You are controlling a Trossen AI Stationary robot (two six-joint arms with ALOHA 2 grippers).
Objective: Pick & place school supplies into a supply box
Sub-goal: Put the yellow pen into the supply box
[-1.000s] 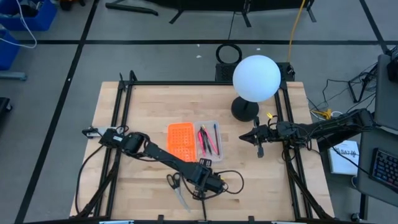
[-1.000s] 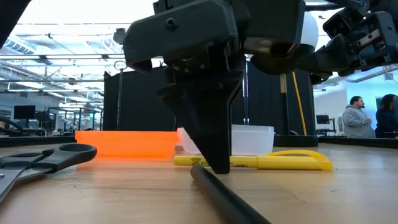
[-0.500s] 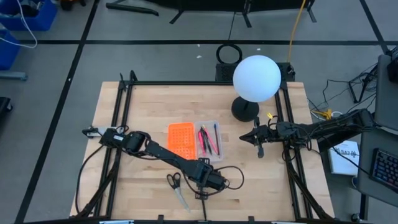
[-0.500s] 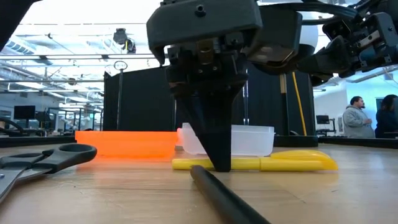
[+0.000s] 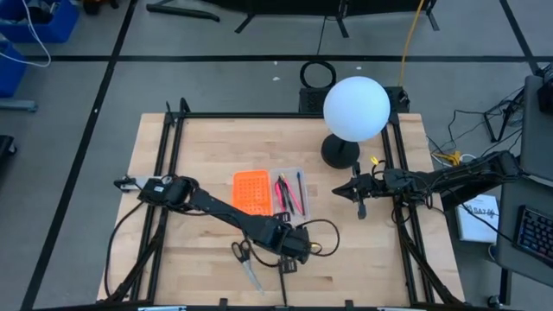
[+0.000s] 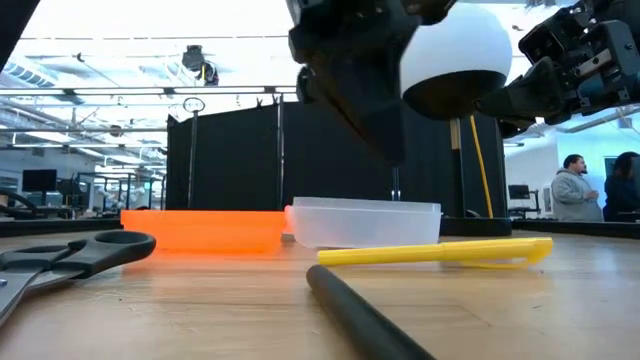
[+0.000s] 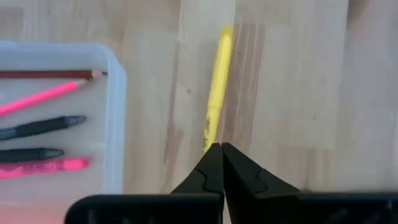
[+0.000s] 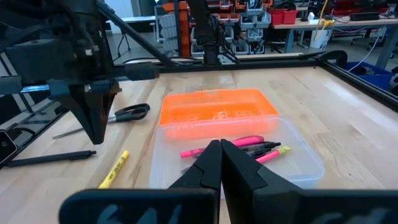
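The supply box lies open mid-table: an orange half (image 5: 251, 194) joined to a translucent tray (image 5: 289, 192) that holds pink and black pens and a reddish-brown pencil (image 7: 50, 73). A yellow highlighter (image 6: 430, 255) lies flat on the wood just near of the tray. My left gripper (image 6: 393, 150) hangs shut above it, with nothing between its fingers (image 7: 211, 165). Black-handled scissors (image 5: 244, 259) and a black pen (image 6: 360, 315) lie near the front edge. My right gripper (image 5: 359, 203) waits shut over the table's right side.
A white globe lamp (image 5: 355, 108) stands on its dark base at the far right. Black frame rails run along the table's left and right sides. People stand in the room beyond the table (image 6: 575, 190).
My left gripper has shut down by the yellow highlighter and then risen clear without it. The highlighter stays on the table; it has shifted a little toward the right and turned slightly.
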